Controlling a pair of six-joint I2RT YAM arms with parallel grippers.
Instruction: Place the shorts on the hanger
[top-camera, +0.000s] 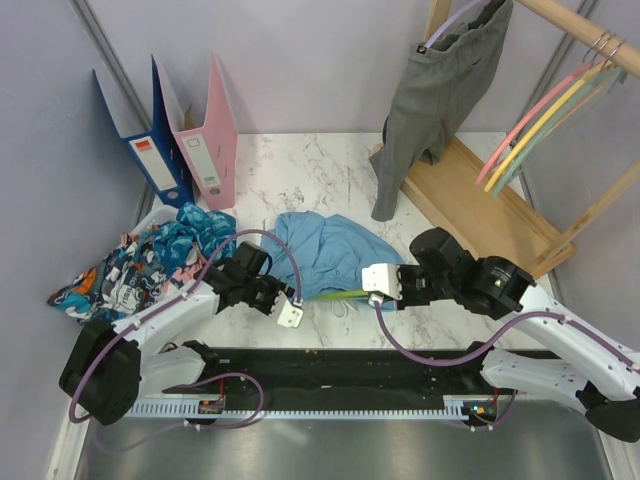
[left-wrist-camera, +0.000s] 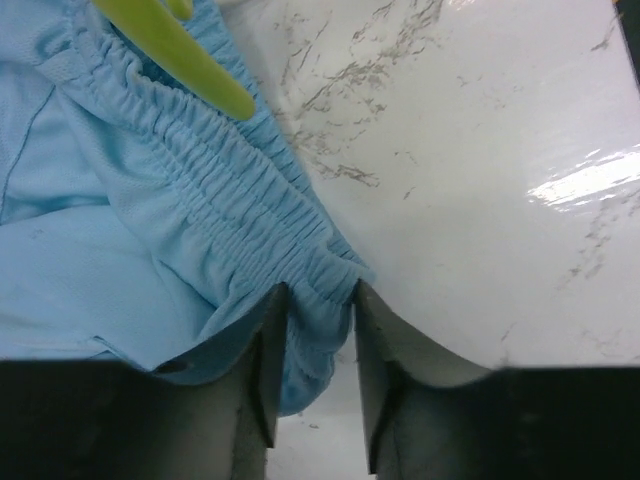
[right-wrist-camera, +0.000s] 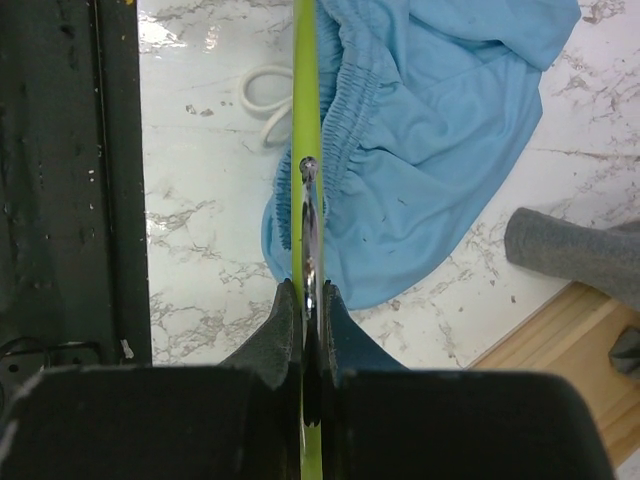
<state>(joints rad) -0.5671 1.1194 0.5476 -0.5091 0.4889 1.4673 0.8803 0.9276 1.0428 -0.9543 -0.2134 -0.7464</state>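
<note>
Shorts (top-camera: 330, 245) lie crumpled mid-worktop (top-camera: 300, 170). Judged light, limp and prone to slip, so best held at the elastic waistband (left-wrist-camera: 230, 200). Left gripper (left-wrist-camera: 318, 296) straddles that waistband; whether it has clamped cannot be told. Right gripper (right-wrist-camera: 308, 295) pinches the stiff hanger (right-wrist-camera: 303, 100) at its hook.

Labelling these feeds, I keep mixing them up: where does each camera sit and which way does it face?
Top external: above, behind the bases, facing down over the table; both arms show, left gripper and right gripper.
Left wrist: faces along its fingers, either side of the shorts' waistband.
Right wrist: faces along its fingers, shut on the hanger's hook.
Shared: shorts and hanger in all three.
</note>
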